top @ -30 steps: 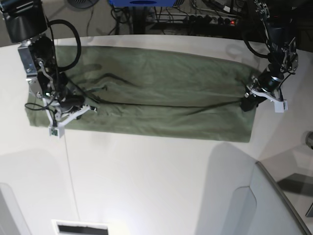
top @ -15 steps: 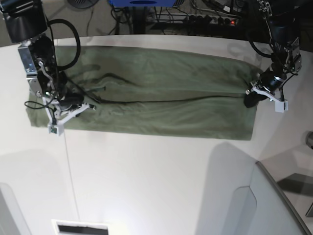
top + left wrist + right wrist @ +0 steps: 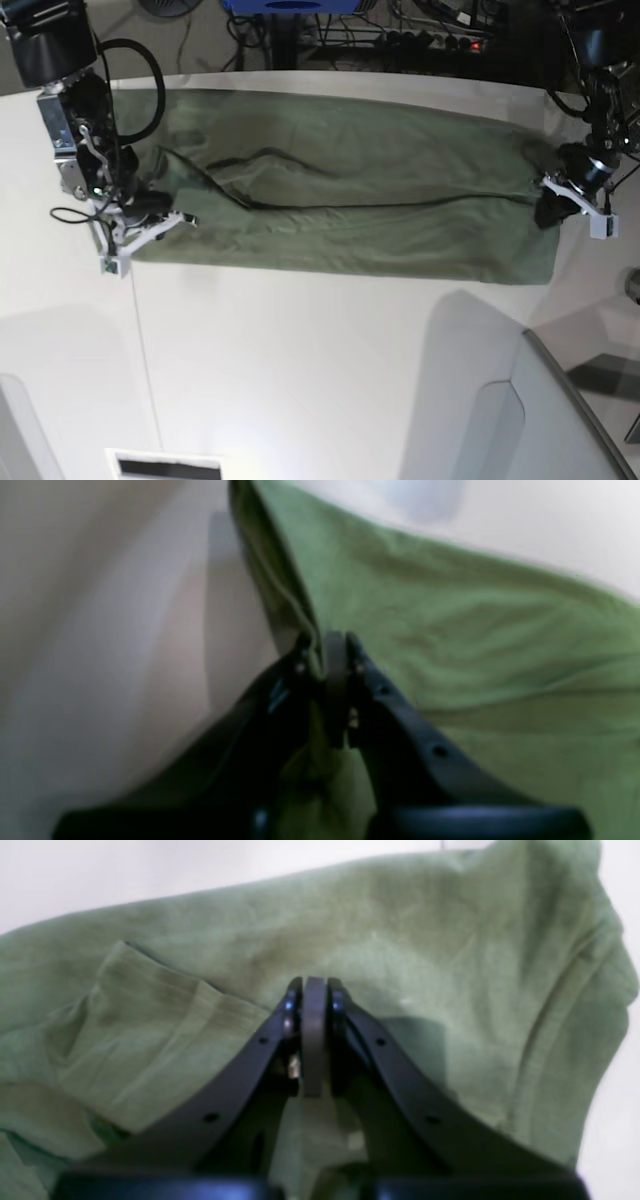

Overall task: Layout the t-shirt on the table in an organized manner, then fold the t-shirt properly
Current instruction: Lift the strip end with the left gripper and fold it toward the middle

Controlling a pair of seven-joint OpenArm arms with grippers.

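The olive-green t-shirt (image 3: 340,210) lies stretched in a long band across the white table (image 3: 300,350). My left gripper (image 3: 546,212) is at the shirt's right end; in the left wrist view it (image 3: 322,647) is shut on a raised fold of the shirt (image 3: 450,630). My right gripper (image 3: 158,216) is at the shirt's left end. In the right wrist view it (image 3: 314,987) is shut just over the shirt (image 3: 425,940), with no cloth showing between its tips. A sleeve (image 3: 150,1005) lies to its left.
A grey translucent panel (image 3: 560,420) stands at the near right corner. A white slot (image 3: 165,465) sits at the near edge. Cables and a power strip (image 3: 430,40) run behind the table's far edge.
My left gripper has moved right with the shirt's end, dragging the whole shirt right. The shirt's left edge has slid in toward my right gripper, which has stayed in place.
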